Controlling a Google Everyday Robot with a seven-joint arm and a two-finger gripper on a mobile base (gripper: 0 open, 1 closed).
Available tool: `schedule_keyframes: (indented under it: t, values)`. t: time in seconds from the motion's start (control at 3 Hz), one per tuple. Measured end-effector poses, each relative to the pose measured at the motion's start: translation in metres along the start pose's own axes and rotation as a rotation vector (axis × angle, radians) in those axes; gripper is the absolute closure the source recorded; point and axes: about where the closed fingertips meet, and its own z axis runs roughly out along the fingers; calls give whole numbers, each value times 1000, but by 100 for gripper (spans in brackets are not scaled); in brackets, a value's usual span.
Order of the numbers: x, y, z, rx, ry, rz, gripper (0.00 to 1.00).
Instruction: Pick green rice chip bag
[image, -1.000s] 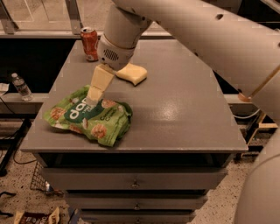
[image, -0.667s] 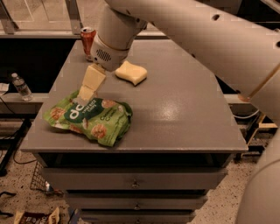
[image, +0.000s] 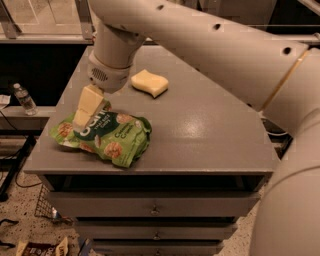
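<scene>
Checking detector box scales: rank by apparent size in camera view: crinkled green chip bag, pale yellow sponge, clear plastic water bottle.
1. crinkled green chip bag
2. pale yellow sponge
3. clear plastic water bottle, farther off, so true size unsure
The claw is over the bag's left end.

Close high front view; gripper (image: 82, 120) centre-left

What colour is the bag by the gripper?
The bag is bright green with white lettering and tan rice-cake pictures, gripper at its end; camera view.
</scene>
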Motion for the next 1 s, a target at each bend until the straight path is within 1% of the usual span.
schedule_keyframes:
  t: [0.33, 0.67, 1.0]
  values:
    - [0, 8, 11, 8, 52, 45, 0]
    - [1, 14, 17, 16, 77, 79, 0]
    - [3, 18, 19, 27, 88, 103, 19]
